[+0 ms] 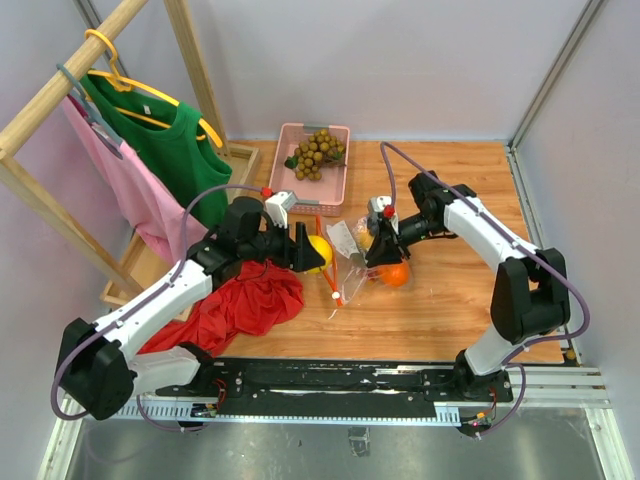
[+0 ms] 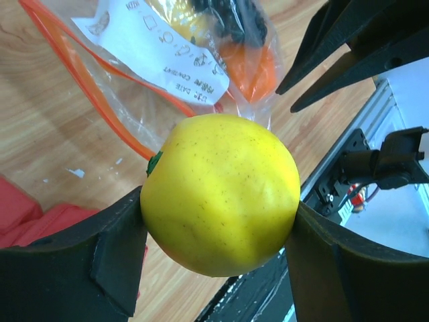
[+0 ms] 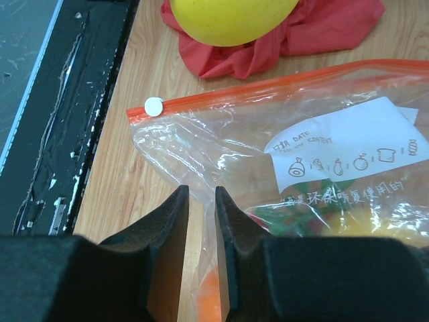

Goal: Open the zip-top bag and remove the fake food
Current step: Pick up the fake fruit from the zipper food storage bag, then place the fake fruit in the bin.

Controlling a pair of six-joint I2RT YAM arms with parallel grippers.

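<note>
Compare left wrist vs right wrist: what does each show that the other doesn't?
Left wrist only: left gripper clamped on the yellow fruit, right arm's dark fingers.
Right wrist only: right gripper part open above the bag's clear film, white slider tab.
Both: zip-top bag with its orange zip strip and white label, red cloth, wooden table.

Clear, crinkled glossy plastic zip-top bag, smooth matt yellow fruit, soft red cloth on wood-grain bench.

Wooden table bears red cloth; pink basket (rear); zip-top bag.
</note>
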